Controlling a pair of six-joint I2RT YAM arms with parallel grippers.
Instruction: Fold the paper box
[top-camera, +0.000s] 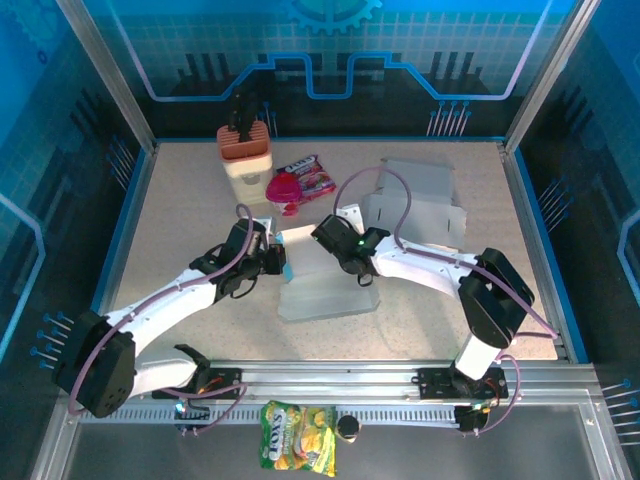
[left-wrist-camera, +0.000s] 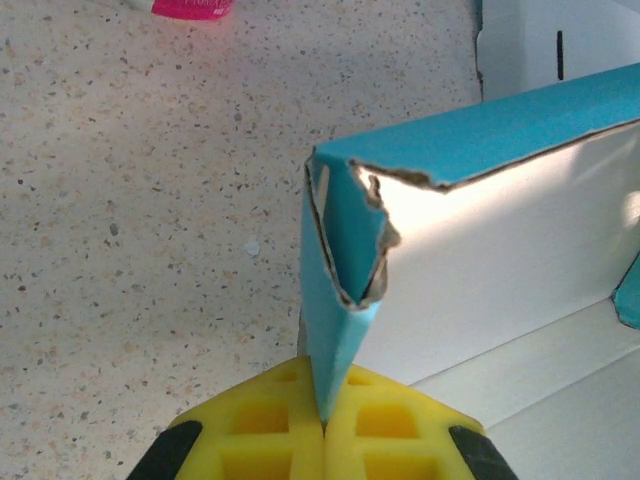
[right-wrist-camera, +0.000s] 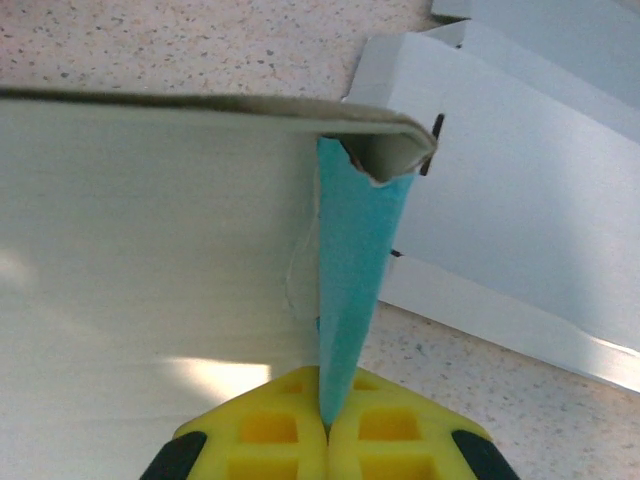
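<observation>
The paper box (top-camera: 325, 288), white inside and teal outside, lies mid-table with its back wall raised. My left gripper (top-camera: 277, 260) is at the box's left end. In the left wrist view its yellow fingers (left-wrist-camera: 260, 430) are shut on a folded teal corner flap (left-wrist-camera: 335, 330) with a torn edge, and the white wall (left-wrist-camera: 500, 260) runs off to the right. My right gripper (top-camera: 328, 236) is at the box's back right corner. Its jaws (right-wrist-camera: 326, 425) are shut on another teal flap (right-wrist-camera: 355, 260), under the wall's folded top edge (right-wrist-camera: 200, 105).
A second flat white box (top-camera: 415, 205) lies behind and to the right, close to the right arm. A tan container with a brown lid (top-camera: 245, 155) and a pink snack packet (top-camera: 300, 182) sit at the back. A yellow snack bag (top-camera: 298, 437) lies beyond the front rail.
</observation>
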